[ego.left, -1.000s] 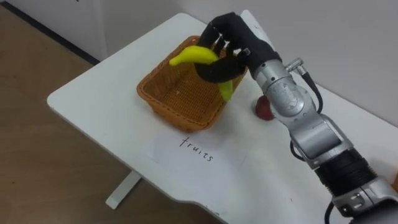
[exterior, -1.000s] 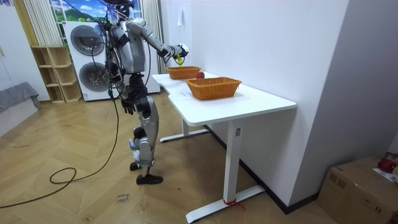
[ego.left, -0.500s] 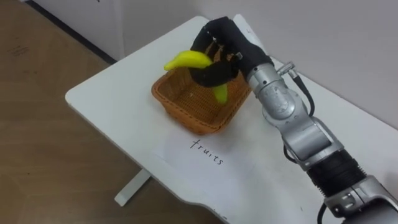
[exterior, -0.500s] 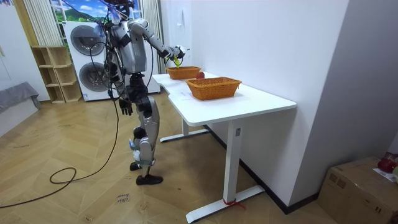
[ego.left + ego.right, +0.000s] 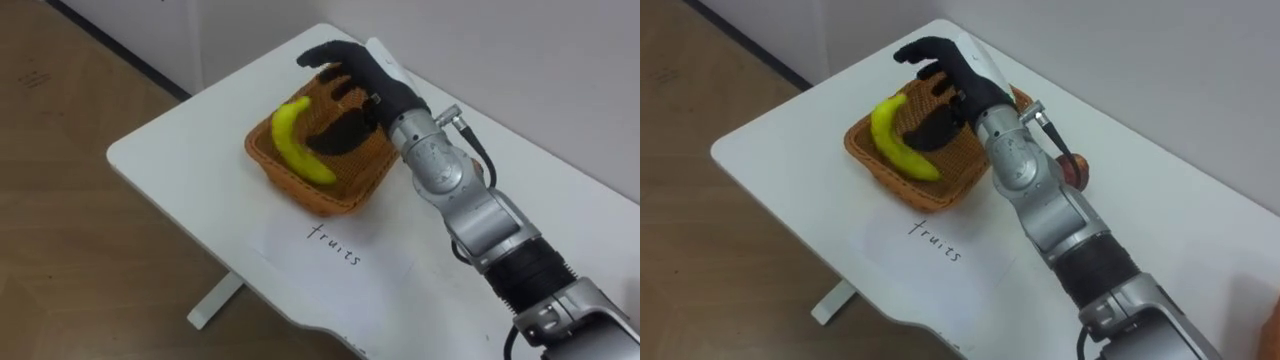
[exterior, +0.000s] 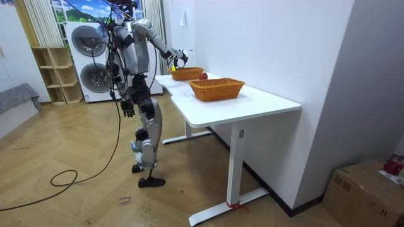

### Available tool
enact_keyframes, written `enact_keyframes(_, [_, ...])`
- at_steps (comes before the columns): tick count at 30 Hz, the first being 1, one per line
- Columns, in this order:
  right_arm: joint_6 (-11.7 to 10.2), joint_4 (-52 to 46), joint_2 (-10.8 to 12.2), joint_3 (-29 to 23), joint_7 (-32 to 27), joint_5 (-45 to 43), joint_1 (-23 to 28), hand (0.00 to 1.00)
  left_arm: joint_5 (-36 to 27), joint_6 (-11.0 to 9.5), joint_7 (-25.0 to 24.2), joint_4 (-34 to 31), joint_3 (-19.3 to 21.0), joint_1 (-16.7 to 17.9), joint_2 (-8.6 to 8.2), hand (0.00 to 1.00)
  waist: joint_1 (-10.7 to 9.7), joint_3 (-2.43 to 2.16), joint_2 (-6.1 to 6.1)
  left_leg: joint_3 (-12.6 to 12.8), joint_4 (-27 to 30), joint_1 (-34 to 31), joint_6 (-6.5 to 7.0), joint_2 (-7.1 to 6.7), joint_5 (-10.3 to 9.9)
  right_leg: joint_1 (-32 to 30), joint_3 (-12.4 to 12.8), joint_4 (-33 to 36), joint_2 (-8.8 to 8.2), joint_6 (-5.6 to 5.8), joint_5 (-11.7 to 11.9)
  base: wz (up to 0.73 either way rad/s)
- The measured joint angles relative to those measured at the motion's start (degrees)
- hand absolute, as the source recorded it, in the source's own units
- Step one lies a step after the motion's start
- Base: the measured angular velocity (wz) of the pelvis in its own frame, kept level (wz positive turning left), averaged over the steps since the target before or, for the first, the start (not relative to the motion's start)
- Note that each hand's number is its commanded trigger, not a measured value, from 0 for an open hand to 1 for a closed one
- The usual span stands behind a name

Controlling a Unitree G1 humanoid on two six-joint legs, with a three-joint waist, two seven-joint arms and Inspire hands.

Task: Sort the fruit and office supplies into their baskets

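Note:
A yellow banana (image 5: 298, 142) lies in the orange wicker basket (image 5: 268, 172) on the white table, slanting along the basket's left side. My right hand (image 5: 352, 76) hovers open over the basket's far side, fingers spread, holding nothing and clear of the banana. A red apple (image 5: 1076, 171) sits on the table right of the basket, mostly hidden behind my right forearm. In the room view I stand at the table's far end with the right arm reaching over that basket (image 6: 186, 73). My left hand (image 6: 128, 108) hangs by my hip.
A paper sheet with handwriting (image 5: 330, 245) lies on the table (image 5: 170, 150) in front of the basket. A second wicker basket (image 6: 217, 88) stands further along the table. The table's left edge is near, with wooden floor below.
My right hand has opened and let go of the banana, which has dropped from the hand into the basket. The hand has lowered slightly toward the basket's far rim.

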Motion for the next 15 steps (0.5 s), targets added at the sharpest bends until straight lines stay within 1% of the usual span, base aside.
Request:
enact_keyframes(4, [0.0,0.0,0.0,0.0,0.0,0.0,0.0,0.0,0.0,0.0,0.0,0.0,0.0,-0.1,-0.18,0.0,0.0,-0.05,-0.05,0.1,0.0,-0.1,0.0,-0.1,0.0,0.1,0.4,-0.6,-0.07,0.0,0.0,0.0])
enact_keyframes(15, [-0.2,0.0,0.0,0.0,0.0,-0.1,0.0,0.0,0.0,0.0,-0.2,0.0,0.0,-0.1,-0.71,0.0,-0.1,-0.06,-0.06,0.1,0.1,-0.1,0.0,-0.08,0.0,0.1,0.4,-0.6,-0.17,0.0,0.0,0.0])
